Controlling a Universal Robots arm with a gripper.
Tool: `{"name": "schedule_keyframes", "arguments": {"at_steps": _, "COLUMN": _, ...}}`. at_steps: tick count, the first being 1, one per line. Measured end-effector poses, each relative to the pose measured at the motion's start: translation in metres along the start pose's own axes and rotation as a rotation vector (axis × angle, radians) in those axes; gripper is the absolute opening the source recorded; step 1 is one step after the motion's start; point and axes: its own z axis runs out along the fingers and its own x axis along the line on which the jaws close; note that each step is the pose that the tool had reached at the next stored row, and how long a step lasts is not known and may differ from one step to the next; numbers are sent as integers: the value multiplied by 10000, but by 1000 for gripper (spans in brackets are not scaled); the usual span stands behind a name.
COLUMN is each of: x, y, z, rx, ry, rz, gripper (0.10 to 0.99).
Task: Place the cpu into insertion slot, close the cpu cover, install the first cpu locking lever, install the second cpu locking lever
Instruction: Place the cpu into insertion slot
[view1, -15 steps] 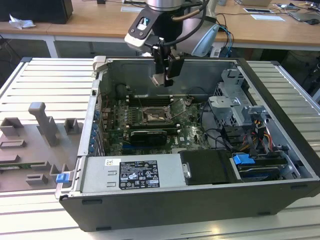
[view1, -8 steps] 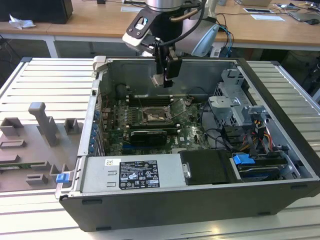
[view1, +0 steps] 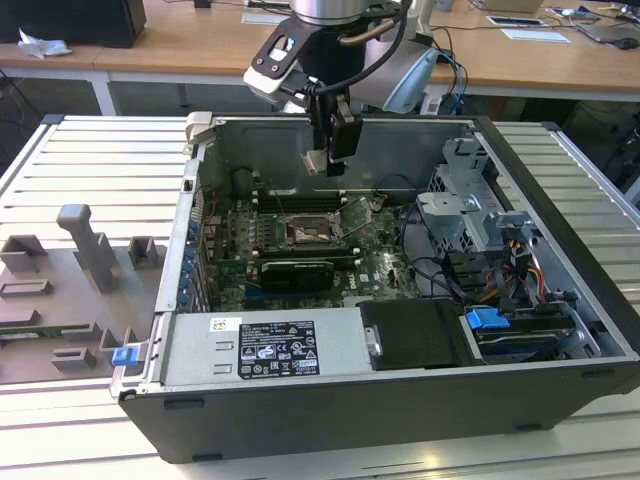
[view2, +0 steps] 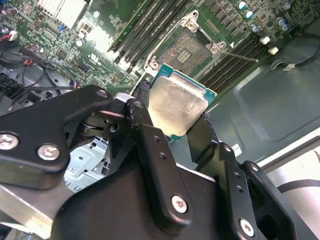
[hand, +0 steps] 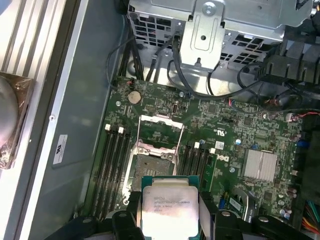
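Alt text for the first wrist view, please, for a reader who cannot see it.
The gripper grips the cpu above a green motherboard. Near the chip sits the insertion slot, empty, with the cpu cover swung open.

Exterior view overlooks the case (view1: 300, 420); both wrist views share the insertion slot (view2: 190, 50) (hand: 152, 162).

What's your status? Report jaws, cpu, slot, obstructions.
Jaws shut on cpu, held above the board. Insertion slot bare, cpu cover open. Nothing between cpu and slot.
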Motion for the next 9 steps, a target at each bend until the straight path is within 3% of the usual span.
{"name": "schedule_keyframes", "arguments": {"at_steps": 9, "x": 0, "y": -2, "z": 27, "rx": -5, "ry": -17, "rz": 194, "gripper": 541}}
